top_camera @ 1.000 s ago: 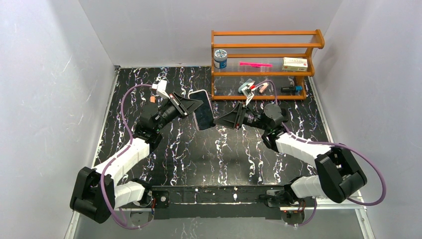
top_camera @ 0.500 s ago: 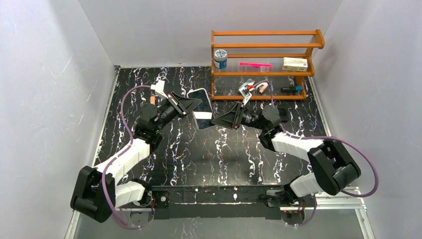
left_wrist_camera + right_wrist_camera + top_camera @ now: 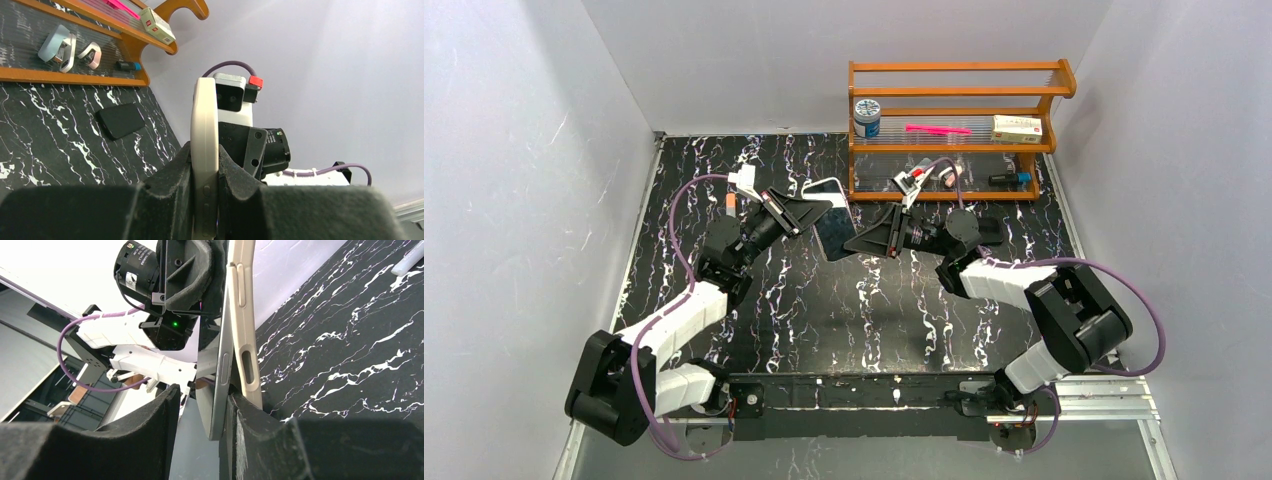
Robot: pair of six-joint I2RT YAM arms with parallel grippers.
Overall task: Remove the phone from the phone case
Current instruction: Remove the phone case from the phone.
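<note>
Since a second ago my right arm's swung in closer. Left gripper [image 3: 814, 212] is clamped on the phone case [image 3: 204, 115] above the counter [image 3: 824, 310]. The phone [image 3: 220, 390] looks half peeled out, with my right gripper [image 3: 202, 394] loosely straddling its edge. It's not free yet.

My left gripper [image 3: 816, 212] and right gripper [image 3: 854, 243] meet above the counter [image 3: 824, 320], nearer its far edge. The phone case [image 3: 204, 150] stands on edge between them, with the phone [image 3: 216, 390] just beside it. The rack [image 3: 954, 147] stands along the far edge toward the right corner, and a flat slab [image 3: 120, 121] lies before it.
</note>
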